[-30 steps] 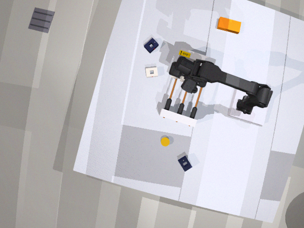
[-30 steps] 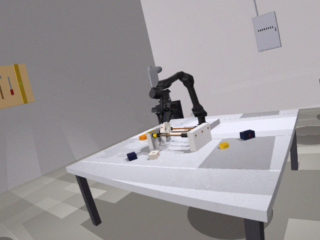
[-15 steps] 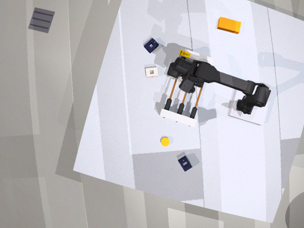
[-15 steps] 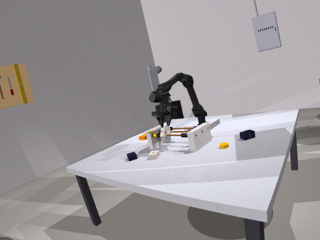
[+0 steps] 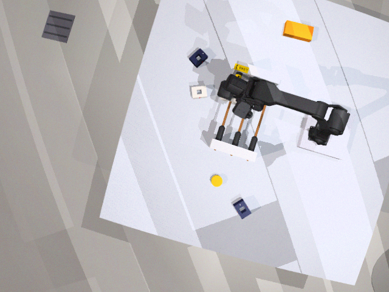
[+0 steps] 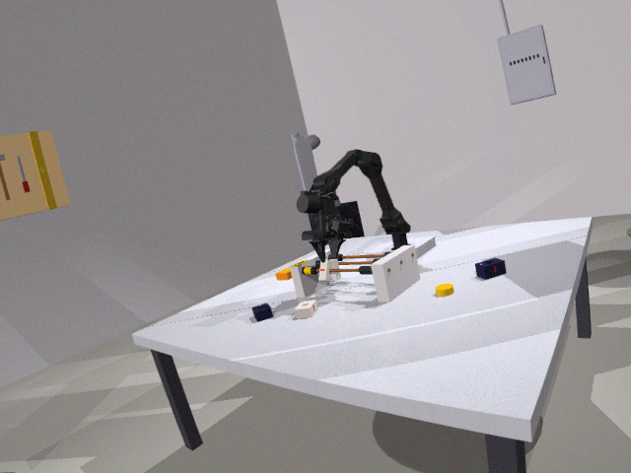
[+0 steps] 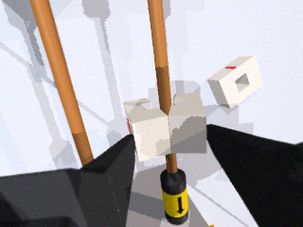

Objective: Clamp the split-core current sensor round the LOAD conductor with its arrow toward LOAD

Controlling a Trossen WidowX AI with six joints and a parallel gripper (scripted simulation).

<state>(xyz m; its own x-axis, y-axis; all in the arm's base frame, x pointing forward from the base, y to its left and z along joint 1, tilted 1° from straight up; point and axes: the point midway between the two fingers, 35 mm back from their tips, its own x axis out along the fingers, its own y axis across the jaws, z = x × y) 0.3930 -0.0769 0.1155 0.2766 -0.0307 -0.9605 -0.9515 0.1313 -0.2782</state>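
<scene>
Gripping sensor [image 5: 234, 101] [image 6: 323, 272] [image 7: 151, 134] — long axis roughly upright, astride LOAD conductor [image 5: 226, 115] [image 6: 351, 270] [image 7: 156, 38] — arrow unreadable.

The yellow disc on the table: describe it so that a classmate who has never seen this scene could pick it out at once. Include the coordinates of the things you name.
Find the white end block [image 5: 233, 149] [image 6: 396, 275] where three copper rods end. Beside it on the table lies a small, round yellow disc [image 5: 216, 180] [image 6: 444, 289]. Its neighbour, the dark blue block [image 5: 240, 207] [image 6: 490, 268], is angular and has a hole.

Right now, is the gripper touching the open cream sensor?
Touching. The wrist view shows the gripper with its jaws against opposite outer sides of the open cream sensor, one on each half.
</scene>
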